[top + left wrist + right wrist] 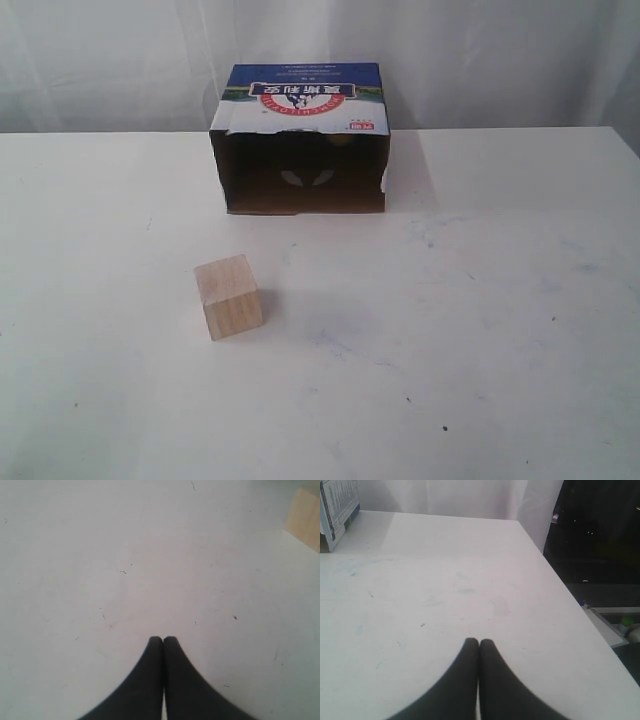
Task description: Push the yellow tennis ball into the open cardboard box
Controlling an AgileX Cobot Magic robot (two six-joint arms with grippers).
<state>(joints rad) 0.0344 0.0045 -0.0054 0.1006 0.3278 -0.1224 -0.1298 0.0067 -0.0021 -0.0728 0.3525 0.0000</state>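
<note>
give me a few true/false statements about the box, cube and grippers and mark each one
1. The cardboard box opens toward the exterior camera. True.
2. The wooden cube sits inside the box. False: it stands on the table in front of the box, apart from it.
3. The left gripper has its fingers spread wide. False: they are pressed together.
4. The right gripper holds nothing. True.
5. No tennis ball shows on the open table. True.

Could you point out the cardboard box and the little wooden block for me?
Cardboard box [300,95]: exterior view, on its printed top.
Wooden block [231,305]: exterior view, on its front face.
</note>
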